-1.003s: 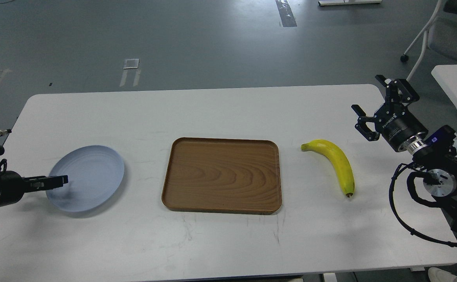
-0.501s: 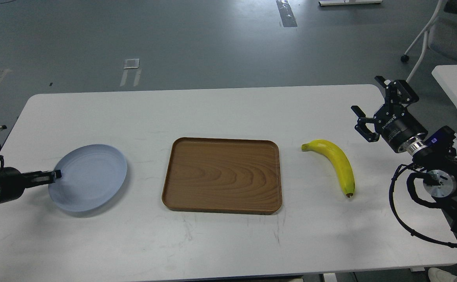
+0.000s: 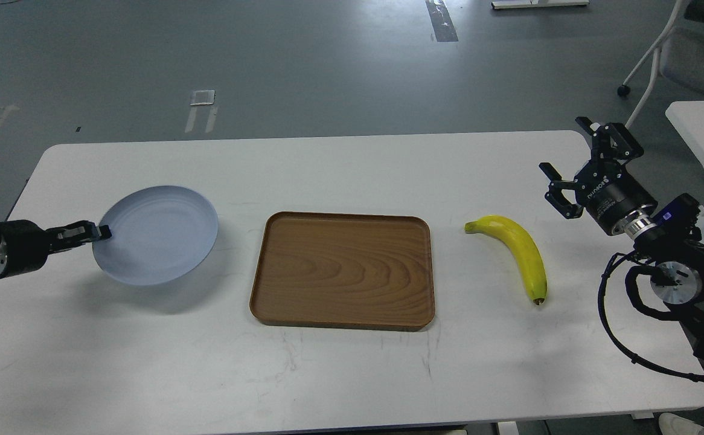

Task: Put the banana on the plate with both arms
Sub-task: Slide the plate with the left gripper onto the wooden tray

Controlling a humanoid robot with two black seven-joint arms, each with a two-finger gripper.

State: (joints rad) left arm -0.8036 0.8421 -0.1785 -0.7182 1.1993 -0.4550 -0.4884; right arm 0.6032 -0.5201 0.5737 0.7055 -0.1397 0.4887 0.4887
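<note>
The pale blue-grey plate [image 3: 157, 234] is held up off the table at the left, with its shadow on the tabletop below it. My left gripper [image 3: 99, 231] is shut on the plate's left rim. The yellow banana [image 3: 516, 249] lies on the table at the right, stem end toward the tray and dark tip toward me. My right gripper [image 3: 576, 158] is open and empty, above the table's right edge, up and to the right of the banana and apart from it.
A rectangular brown wooden tray [image 3: 343, 269] lies in the middle of the white table [image 3: 340, 374], between plate and banana. A second white table [image 3: 703, 142] and a chair [image 3: 684, 51] stand at the far right beyond my right arm.
My left gripper has lifted the plate off the table and carried it up and a little to the right. The right arm and the banana have barely moved.
</note>
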